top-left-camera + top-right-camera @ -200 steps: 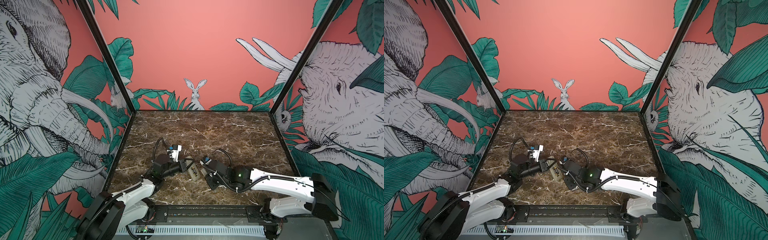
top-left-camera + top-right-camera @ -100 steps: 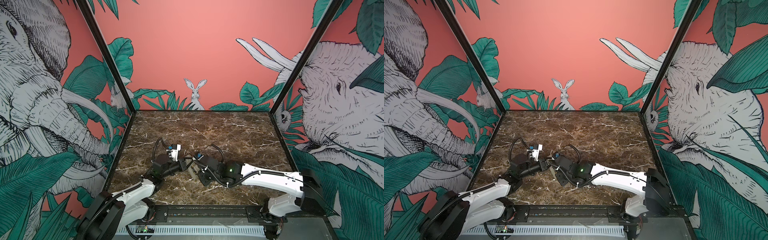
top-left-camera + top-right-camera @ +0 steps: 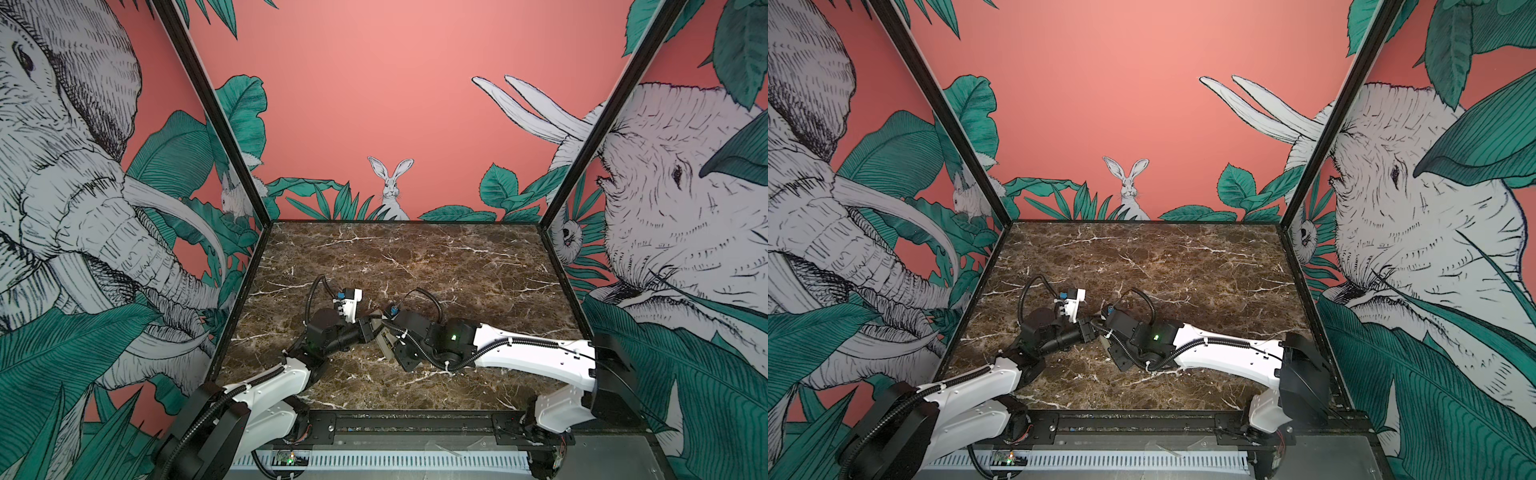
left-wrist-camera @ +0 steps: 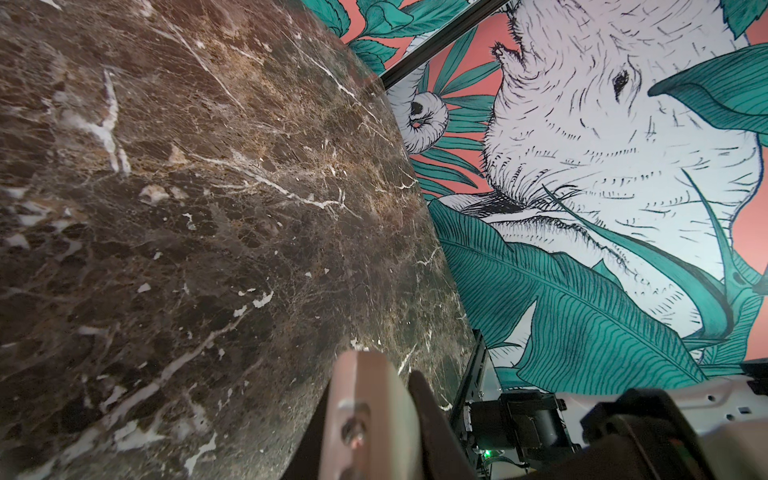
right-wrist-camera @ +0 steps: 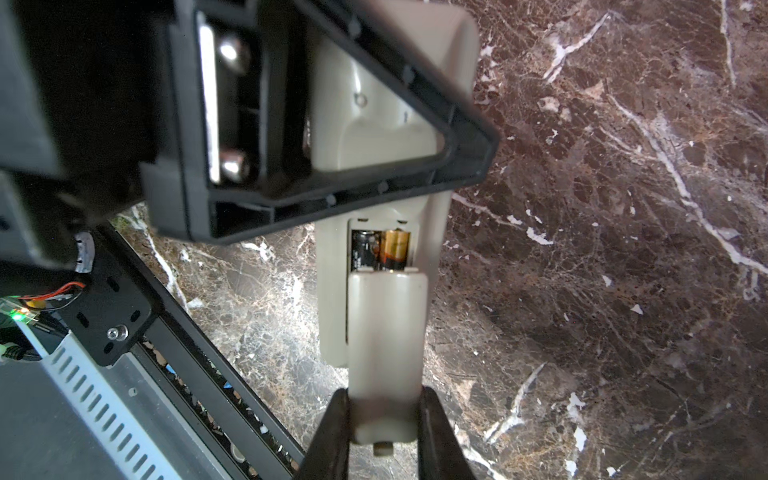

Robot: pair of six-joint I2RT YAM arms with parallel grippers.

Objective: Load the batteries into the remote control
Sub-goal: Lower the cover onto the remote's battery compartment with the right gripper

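While in left tool point(image 3: 372, 328), remote control point(image 5: 330, 316) beneath cover point(image 5: 386, 332) in right tool point(image 5: 384, 415).

bright even light – wrist cams blurry up close, glare on tabletop point(image 5: 266, 316), edges warped

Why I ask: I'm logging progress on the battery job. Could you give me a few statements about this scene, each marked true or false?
1. Both batteries lie in the bay of the remote control. True.
2. The battery cover fully closes the bay. False: one end of the bay is uncovered and the batteries show there.
3. The right gripper grips the battery cover. True.
4. The left gripper holds nothing. False: it is shut on the remote control.
5. The remote control has its button side up. False: its beige back, with the bay, faces up.
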